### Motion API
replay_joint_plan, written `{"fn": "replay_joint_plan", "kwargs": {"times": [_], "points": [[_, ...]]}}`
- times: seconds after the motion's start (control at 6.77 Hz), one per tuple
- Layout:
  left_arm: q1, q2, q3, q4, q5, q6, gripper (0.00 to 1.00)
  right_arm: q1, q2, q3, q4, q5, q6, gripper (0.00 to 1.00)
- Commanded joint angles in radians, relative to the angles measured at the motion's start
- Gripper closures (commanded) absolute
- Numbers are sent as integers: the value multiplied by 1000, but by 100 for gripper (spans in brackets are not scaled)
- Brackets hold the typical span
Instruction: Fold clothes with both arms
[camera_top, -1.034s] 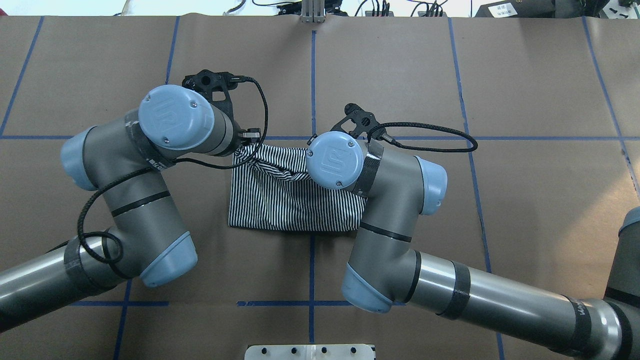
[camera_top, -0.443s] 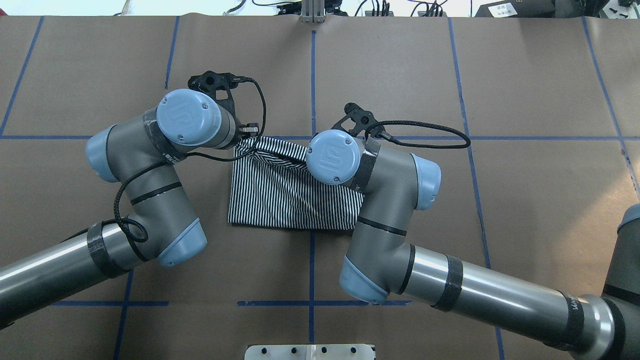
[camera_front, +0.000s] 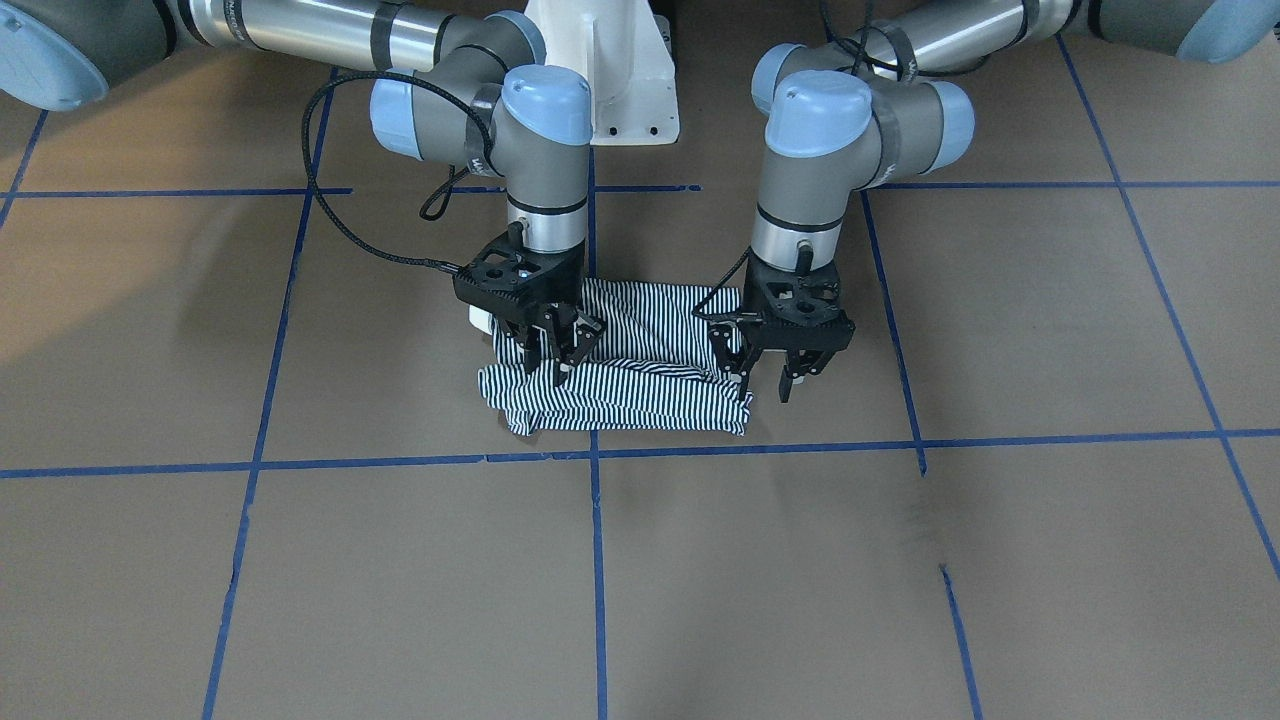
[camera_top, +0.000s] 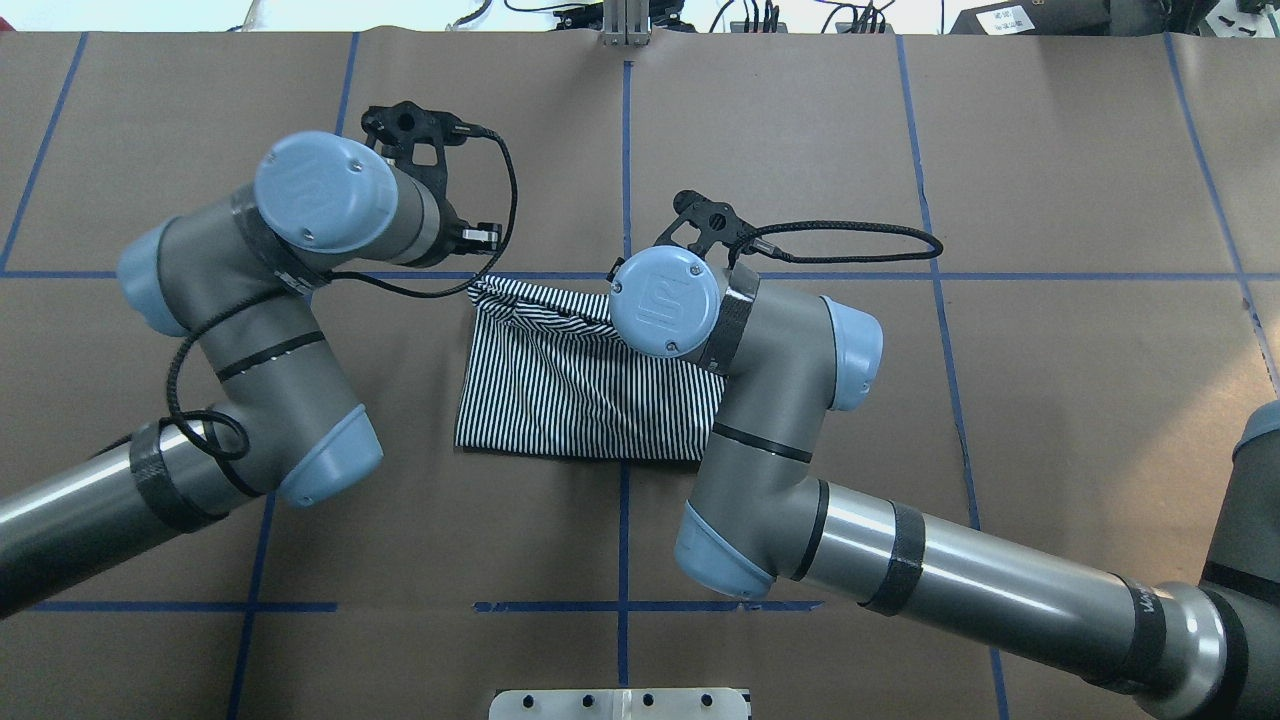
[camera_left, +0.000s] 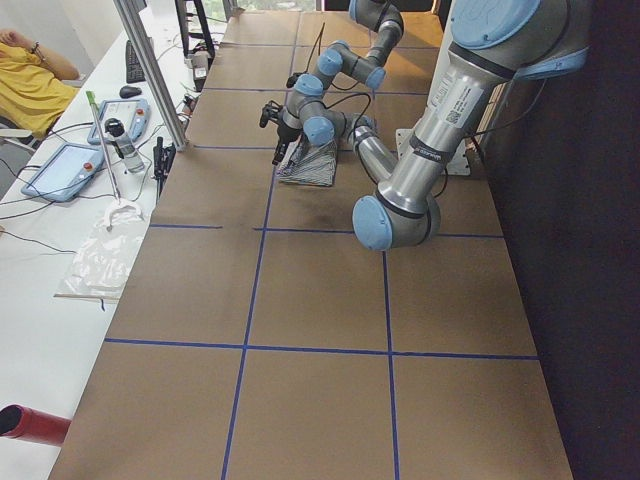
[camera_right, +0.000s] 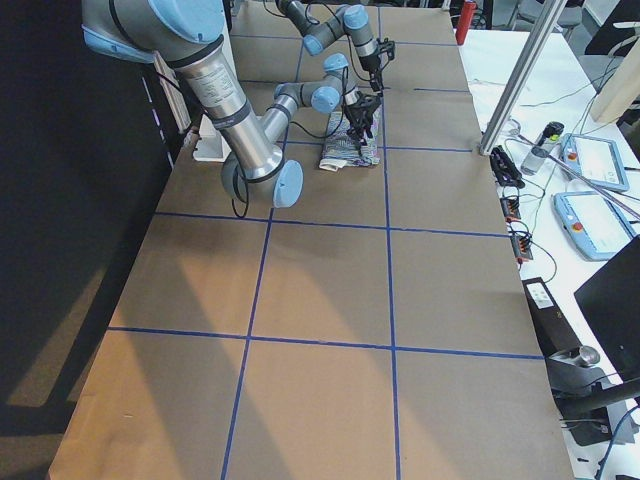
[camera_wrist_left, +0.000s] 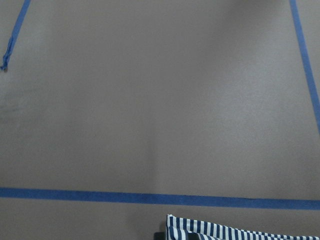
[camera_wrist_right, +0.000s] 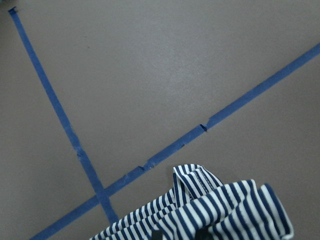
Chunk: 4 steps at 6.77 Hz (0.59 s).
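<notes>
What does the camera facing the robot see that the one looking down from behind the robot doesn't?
Only the front-facing view shows the jaws. The left gripper has its jaws spread at one end of the striped shirt. The right gripper is down at the rumpled other end.

Only the overhead view shows cables past the far edge of the table. In that view the wrists hide the jaws.

Both views show the shirt, the left arm, the right arm and the blue tape lines.
</notes>
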Motion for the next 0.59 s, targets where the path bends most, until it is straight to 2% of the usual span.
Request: {"fn": "replay_joint_plan", "kwargs": {"times": [0.0, 0.3, 0.44], "points": [[-63, 68, -54, -69, -103, 104, 0, -11, 12, 15, 1, -1, -135, 0], [-61, 70, -54, -75, -103, 93, 0, -98, 14, -18, -5, -48, -184, 0], [-60, 70, -51, -75, -103, 92, 0, -101, 29, -67, -6, -53, -230, 0]]}}
